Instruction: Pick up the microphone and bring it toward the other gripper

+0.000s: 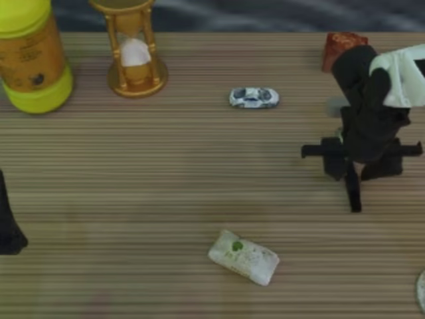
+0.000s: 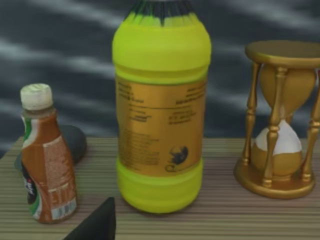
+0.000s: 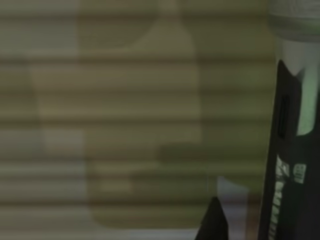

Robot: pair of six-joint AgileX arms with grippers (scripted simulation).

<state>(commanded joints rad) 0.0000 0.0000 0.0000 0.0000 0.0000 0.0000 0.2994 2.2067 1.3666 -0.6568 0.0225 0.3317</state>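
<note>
The microphone (image 3: pixel 287 150) fills one side of the right wrist view, its silver-grey mesh head (image 3: pixel 296 20) above a slim black handle. From above, the handle (image 1: pixel 353 193) shows, poking toward the front from under my right gripper (image 1: pixel 358 169), and the head shows behind the gripper. That gripper hangs low over it on the arm with the white boxy segment (image 1: pixel 402 76), at the table's right. Its fingers stand apart and open, and one fingertip (image 3: pixel 215 222) shows beside the handle. My left gripper (image 1: pixel 9 229) is parked at the left edge, with one fingertip (image 2: pixel 97 222) off to the side.
A yellow bottle (image 1: pixel 30 56) and a gold hourglass (image 1: pixel 135 50) stand at the back left. A brown bottle (image 2: pixel 47 165) stands near them. A white toy car (image 1: pixel 254 98) lies mid-back, a white packet (image 1: pixel 244 256) at the front middle, and a red object (image 1: pixel 340 46) behind the right arm.
</note>
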